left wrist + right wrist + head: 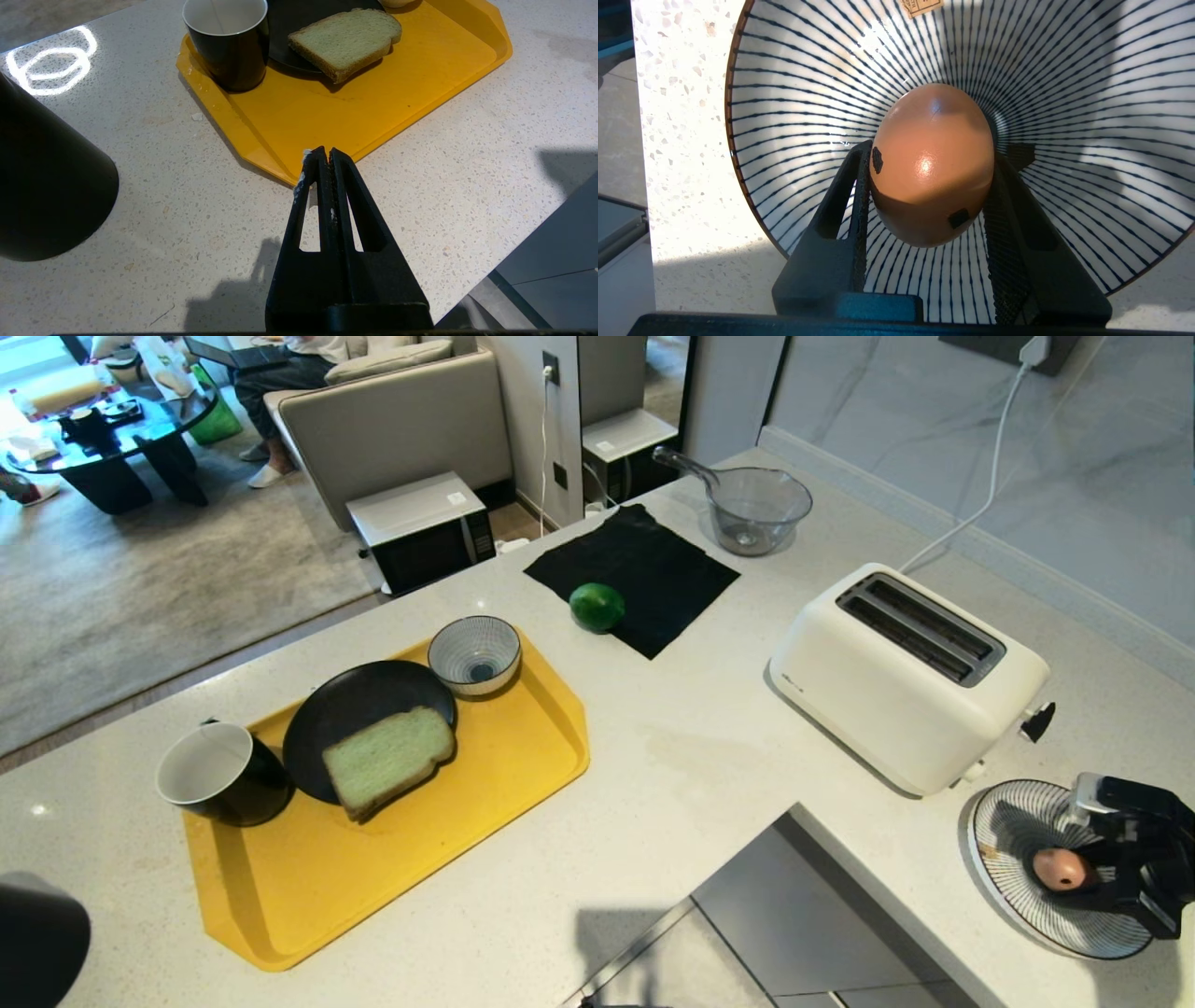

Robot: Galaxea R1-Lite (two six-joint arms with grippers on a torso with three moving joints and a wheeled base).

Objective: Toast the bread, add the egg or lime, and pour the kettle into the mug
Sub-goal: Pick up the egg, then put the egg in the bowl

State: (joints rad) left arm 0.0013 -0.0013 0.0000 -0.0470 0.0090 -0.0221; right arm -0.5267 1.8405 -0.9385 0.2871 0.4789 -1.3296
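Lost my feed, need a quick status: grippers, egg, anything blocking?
Right gripper jaws shut on the egg, over the striped plate. Left gripper shut, empty, beside the yellow tray. Nothing blocking.

No legible text appears anywhere. A small paper sticker (921, 6) clings to the rim of the striped plate (1064, 70), its print too small to read; the white toaster (910, 677) perhaps carries a tiny logo, unreadable.
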